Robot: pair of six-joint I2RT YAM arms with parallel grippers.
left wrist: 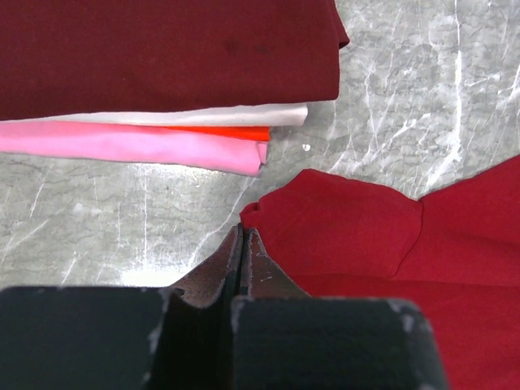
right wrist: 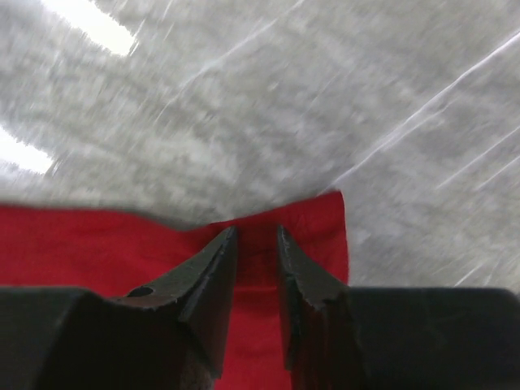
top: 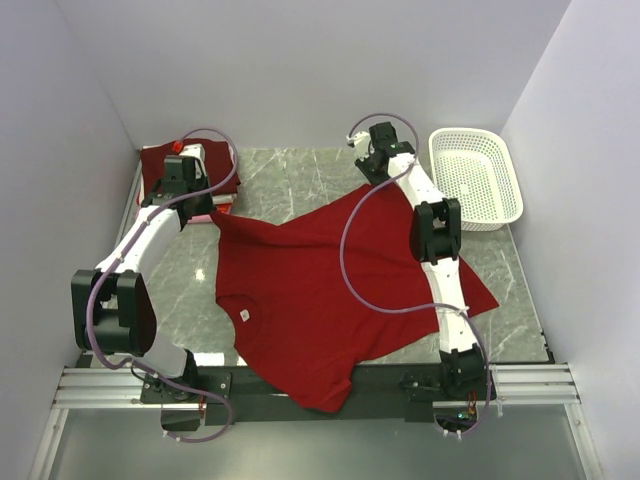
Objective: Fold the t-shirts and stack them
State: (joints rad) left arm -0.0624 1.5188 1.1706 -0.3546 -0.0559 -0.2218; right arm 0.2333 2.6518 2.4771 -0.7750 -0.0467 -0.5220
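A bright red t-shirt (top: pixel 310 290) lies spread on the marble table, its white neck label (top: pixel 245 315) facing up. My left gripper (top: pixel 207 207) is shut at the tip of the shirt's left sleeve (left wrist: pixel 325 227); in the left wrist view the gripper (left wrist: pixel 242 231) has its jaws pressed together against the sleeve corner. My right gripper (top: pixel 368 175) is at the shirt's far corner. In the right wrist view it (right wrist: pixel 256 231) is open, its jaws straddling the corner of the red cloth (right wrist: pixel 317 219). A folded stack (top: pixel 160 165) sits at the back left, with dark maroon (left wrist: pixel 162 49) on top and white (left wrist: pixel 203 118) and pink (left wrist: pixel 122 145) under it.
A white perforated basket (top: pixel 475 178) stands at the back right. The red shirt's near sleeve (top: pixel 320 395) hangs over the table's front edge. My right arm (top: pixel 440 250) stretches over the shirt's right side. White walls close in on three sides.
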